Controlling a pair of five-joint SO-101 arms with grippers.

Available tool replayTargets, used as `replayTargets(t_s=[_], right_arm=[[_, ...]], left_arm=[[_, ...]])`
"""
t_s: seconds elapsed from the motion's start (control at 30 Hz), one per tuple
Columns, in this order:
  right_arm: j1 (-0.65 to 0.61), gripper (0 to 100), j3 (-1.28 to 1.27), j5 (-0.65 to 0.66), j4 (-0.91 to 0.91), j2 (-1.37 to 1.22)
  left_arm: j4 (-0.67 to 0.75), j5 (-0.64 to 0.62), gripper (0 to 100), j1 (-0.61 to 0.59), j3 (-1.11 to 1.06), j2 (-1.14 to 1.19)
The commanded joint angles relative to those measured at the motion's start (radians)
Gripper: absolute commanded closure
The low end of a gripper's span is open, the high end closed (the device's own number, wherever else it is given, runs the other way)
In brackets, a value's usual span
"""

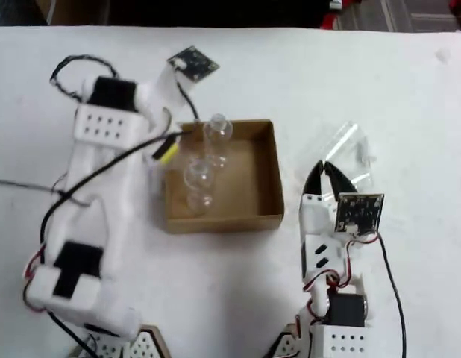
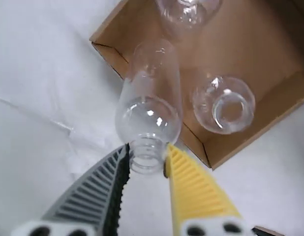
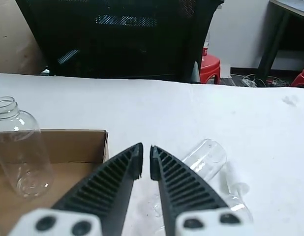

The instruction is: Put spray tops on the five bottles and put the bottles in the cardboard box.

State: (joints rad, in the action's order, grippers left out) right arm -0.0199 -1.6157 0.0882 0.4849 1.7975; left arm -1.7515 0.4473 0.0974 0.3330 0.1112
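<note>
I am watching the left tool [image 2: 147, 150] in its own wrist view, where its grey and yellow fingers are clamping the threaded neck of a clear bottle [image 2: 151, 93], the neck open at the top. That bottle's body is hanging across a corner wall of the cardboard box [image 2: 270, 42], partly over the box floor and partly over the white bench [image 2: 39, 73]. The same view is showing me an upright bottle [image 2: 224, 104] standing on the box floor close to a side wall, and a third bottle [image 2: 187, 11] farther in, cut off by the frame. In the high view the clear glass in the box [image 1: 256, 171] is blurring together and I cannot count the bottles there, but I am seeing the left tool [image 1: 171, 148] sitting at the box's left wall. The right tool [image 3: 146, 153] is showing its black fingers drawn almost together, a thin slit between them, gripping nothing. Past it a lying bottle [image 3: 205, 156] is resting on its side on the bench, with small clear pieces beside it that I cannot make out. From above, the right tool [image 1: 324, 173] is standing apart from the box's right wall, a strip of bare bench between them, and the lying bottle [image 1: 348, 145] is just beyond its tips. A black chair [image 3: 117, 34] is standing past the bench's far edge.
</note>
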Motion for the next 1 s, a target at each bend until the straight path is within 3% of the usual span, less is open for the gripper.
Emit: replayTargets(t_s=[0.0, 0.17, 0.33, 0.63, 0.83, 0.97], right_arm=[[0.010, 98.1, -0.009, -0.009, -0.024, 0.004], [-0.036, 98.1, -0.014, -0.002, -0.022, 0.004], [-0.071, 98.1, -0.017, 0.112, -0.021, 0.004], [-0.082, 98.1, -0.031, 0.121, -0.025, 0.004], [-0.082, 98.1, -0.031, 0.121, -0.024, 0.004], [-0.082, 98.1, -0.031, 0.121, -0.022, 0.004]], left_arm=[[-0.028, 0.014, 97, 0.004, 0.230, 0.125], [-0.029, 0.011, 97, 0.002, 0.364, 0.260], [-0.029, 0.006, 97, 0.002, 0.410, 0.337], [-0.018, 0.014, 96, 0.008, 0.414, 0.340], [-0.003, 0.009, 88, 0.007, 0.414, 0.340], [0.028, 0.014, 88, 0.002, 0.414, 0.340]])
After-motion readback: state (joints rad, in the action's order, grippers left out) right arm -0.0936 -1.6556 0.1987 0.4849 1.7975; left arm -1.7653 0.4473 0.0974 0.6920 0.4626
